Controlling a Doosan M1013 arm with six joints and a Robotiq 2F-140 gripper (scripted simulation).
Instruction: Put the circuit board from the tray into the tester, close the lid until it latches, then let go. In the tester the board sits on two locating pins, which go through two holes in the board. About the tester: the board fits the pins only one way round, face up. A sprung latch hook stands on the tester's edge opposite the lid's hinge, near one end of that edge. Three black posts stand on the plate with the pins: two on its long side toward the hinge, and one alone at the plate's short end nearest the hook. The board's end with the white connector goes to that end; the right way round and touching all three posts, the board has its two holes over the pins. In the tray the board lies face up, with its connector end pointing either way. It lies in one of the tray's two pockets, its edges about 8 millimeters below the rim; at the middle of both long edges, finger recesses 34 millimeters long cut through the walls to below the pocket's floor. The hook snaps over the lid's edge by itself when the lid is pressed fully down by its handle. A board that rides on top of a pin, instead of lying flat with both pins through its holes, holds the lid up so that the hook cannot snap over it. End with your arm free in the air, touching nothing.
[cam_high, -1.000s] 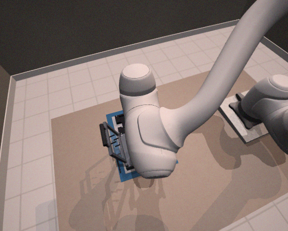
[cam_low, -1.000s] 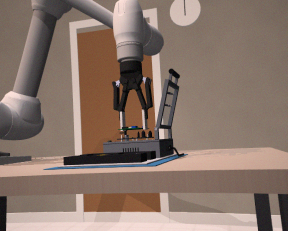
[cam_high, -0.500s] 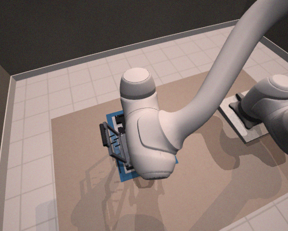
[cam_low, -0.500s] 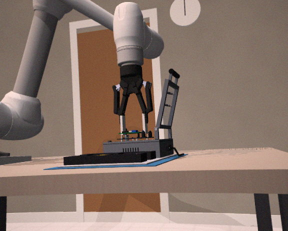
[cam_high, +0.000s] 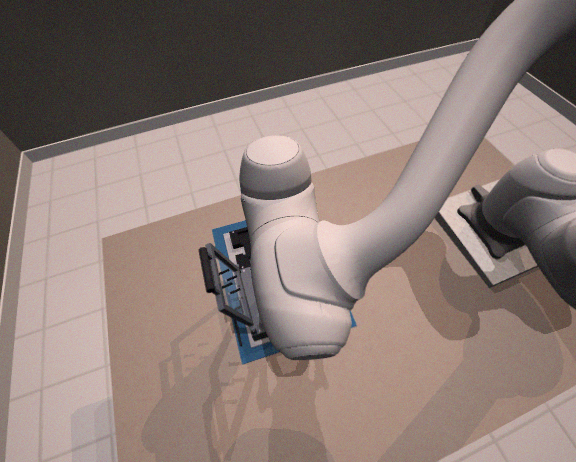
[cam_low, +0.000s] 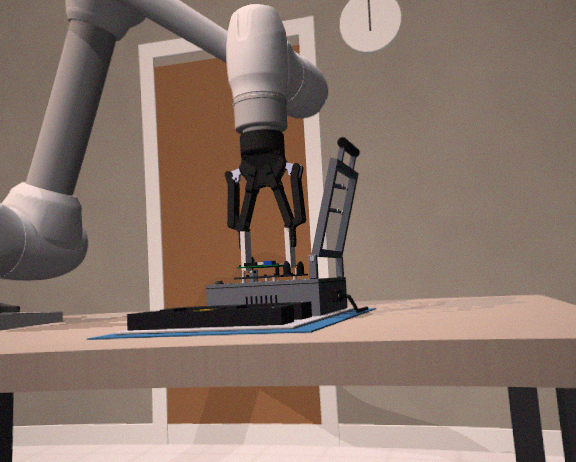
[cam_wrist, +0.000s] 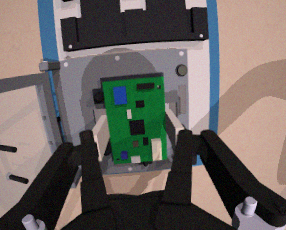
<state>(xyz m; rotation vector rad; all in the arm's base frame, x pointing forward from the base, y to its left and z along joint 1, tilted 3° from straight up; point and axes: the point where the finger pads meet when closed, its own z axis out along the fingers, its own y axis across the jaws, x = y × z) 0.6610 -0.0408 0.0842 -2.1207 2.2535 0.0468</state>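
Note:
The green circuit board (cam_low: 260, 266) (cam_wrist: 122, 127) is level and face up between the fingertips of my gripper (cam_low: 267, 261) (cam_wrist: 136, 122), which is shut on its long edges. It hangs a short gap above the pin plate (cam_low: 300, 275) of the tester (cam_low: 225, 295) (cam_wrist: 75, 75). Its white connector (cam_wrist: 156, 150) is at the lower end in the wrist view. A black post (cam_wrist: 98, 96) shows beside its left, hinge-side edge. The pins and hook cannot be made out. The lid (cam_high: 236, 315) (cam_low: 325, 212) (cam_wrist: 22, 82) stands open, its handle (cam_high: 206, 270) (cam_low: 348, 146) up.
The black tray (cam_low: 165, 320) (cam_wrist: 100, 36) lies beside the tester, at the top of the wrist view. Both are on a blue mat (cam_low: 340, 317) (cam_wrist: 214, 100). A round dark knob (cam_wrist: 181, 70) is on the tester's top. The raised lid stands close beside the fingers. A cable (cam_low: 356, 302) leaves the tester.

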